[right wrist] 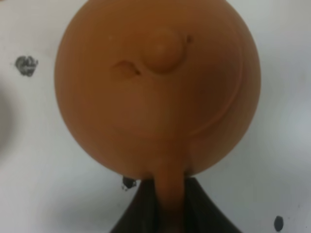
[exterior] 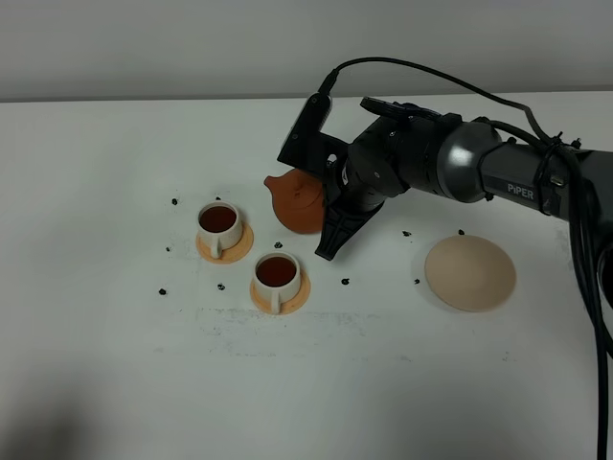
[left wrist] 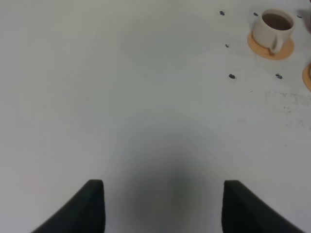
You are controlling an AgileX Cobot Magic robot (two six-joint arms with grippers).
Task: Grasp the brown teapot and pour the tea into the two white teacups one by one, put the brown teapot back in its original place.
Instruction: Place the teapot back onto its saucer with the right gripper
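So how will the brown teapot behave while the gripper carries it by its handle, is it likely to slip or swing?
The brown teapot looks like rigid clay, so it should not flex, but probably chips if knocked. The right gripper pinches only the thin handle, with the round body hanging beyond it, so the pot may tend to pivot. Both white teacups are full, so it is likely lighter now.
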